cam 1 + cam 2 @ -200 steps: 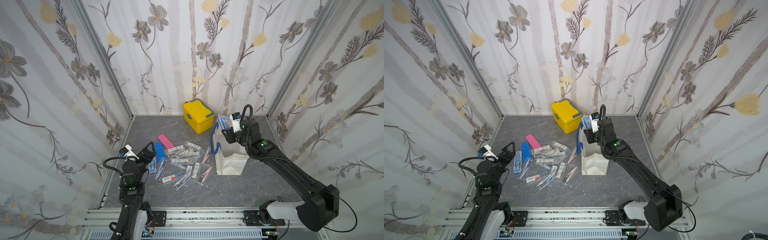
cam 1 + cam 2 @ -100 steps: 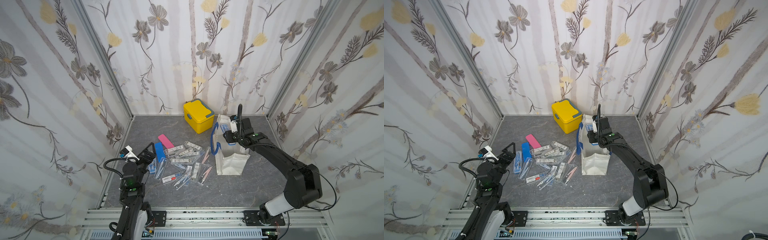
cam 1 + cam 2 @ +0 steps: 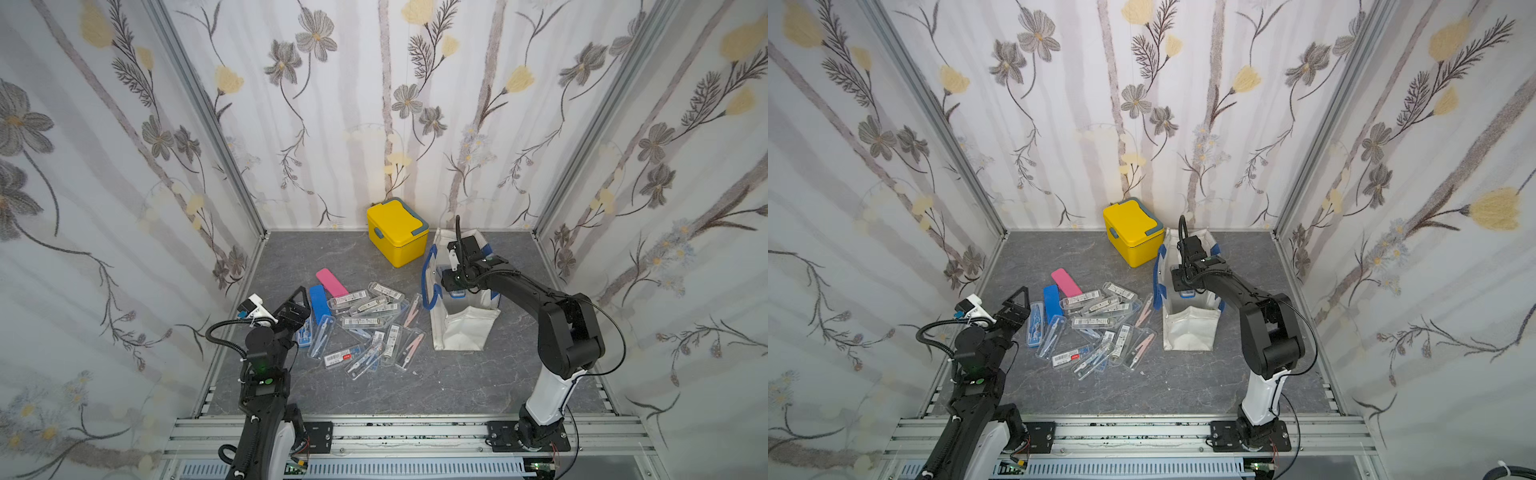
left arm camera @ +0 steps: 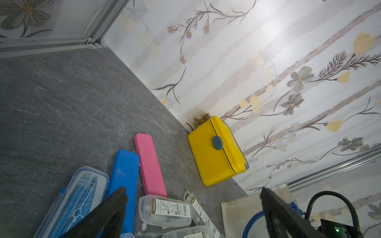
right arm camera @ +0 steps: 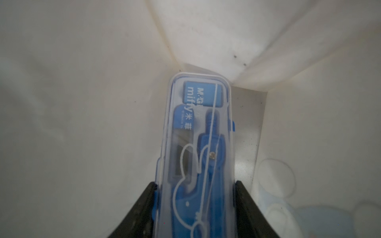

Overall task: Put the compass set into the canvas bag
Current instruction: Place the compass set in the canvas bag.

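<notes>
While the R gripper [image 5: 194, 185] is clamped on the compass set [image 5: 198, 134], treat the step as release-and-clear, not transport. Jaws stand part-closed, one black finger [image 5: 144, 206] on each long edge of the clear-lidded blue case, gripping near its rear end. The front end points down into the canvas bag [image 5: 82, 103].

Position check (R wrist view): case is inside the bag, off-white fabric on all sides, far end close to the bottom corner seam. Whether the tip touches the floor fabric cannot be told.

Procedure (judged):
1. Lower until far end is at or just off the bag floor. A drop from height may tip the soft bag.
2. Open jaws fully before retracting. A partial opening may drag the case back up.
3. Retract along the entry line. In both top views the wrist sits in the mouth of the bag [image 3: 461, 332], with the blue strap handle [image 3: 427, 282] just beside it. Snag risk for fingers and cable.
4. Avoid side load. Bag is soft-walled and free-standing, so it will likely shift or fold.

L gripper [image 4: 192, 191]: jaws wide, holding nothing, raised at the left edge of the pile of cases [image 3: 365, 320] on the table [image 3: 415, 386], well apart from the bag. No bracing available from there. Yellow box [image 3: 397, 232] stands just beside the bag, toward the rear wall.

Est. progress: this set nearly placed; many cases lie outside.
</notes>
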`<state>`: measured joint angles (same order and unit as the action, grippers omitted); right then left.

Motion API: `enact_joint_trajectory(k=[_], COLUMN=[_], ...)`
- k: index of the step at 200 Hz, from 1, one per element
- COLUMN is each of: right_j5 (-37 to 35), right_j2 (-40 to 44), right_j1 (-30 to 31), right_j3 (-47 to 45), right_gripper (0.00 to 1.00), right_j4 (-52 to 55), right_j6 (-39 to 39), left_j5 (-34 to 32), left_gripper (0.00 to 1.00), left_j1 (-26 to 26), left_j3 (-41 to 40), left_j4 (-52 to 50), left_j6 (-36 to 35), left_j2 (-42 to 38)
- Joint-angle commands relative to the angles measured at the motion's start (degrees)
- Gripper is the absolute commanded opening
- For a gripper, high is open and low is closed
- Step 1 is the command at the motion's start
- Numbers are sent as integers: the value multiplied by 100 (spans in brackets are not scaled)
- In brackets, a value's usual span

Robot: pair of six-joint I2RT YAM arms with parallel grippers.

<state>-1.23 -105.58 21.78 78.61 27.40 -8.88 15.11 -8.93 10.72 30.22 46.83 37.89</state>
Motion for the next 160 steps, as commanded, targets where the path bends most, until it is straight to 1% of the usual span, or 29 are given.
enact_joint_trajectory(k=[1, 56, 91, 112, 134, 160], right_j5=[-137, -244, -245, -423, -468, -430], right_j2=[-198, -963, -1266, -1415, -1521, -1586], right_j1=[-16, -172, -264, -311, -317, -307], right_j3=[163, 880, 1303, 1515, 1597, 1581], right_gripper=[46, 49, 51, 52, 55, 56], right_j4=[-2, -59, -60, -38, 1, 79], right_j6=[-2, 2, 58, 190, 367, 439], left_j5=[-54, -53, -109, -154, -160, -198], left_gripper=[100, 100, 100, 100, 100, 100], left_j1=[-7, -5, -4, -5, -2, -6], left_j3=[-4, -39, -44, -44, -37, -56], left_j4=[230, 178, 41, -13, -43, -58], left_j6=[-11, 7, -40, -50, -49, -51], left_j2=[47, 36, -96, -150, -159, -155])
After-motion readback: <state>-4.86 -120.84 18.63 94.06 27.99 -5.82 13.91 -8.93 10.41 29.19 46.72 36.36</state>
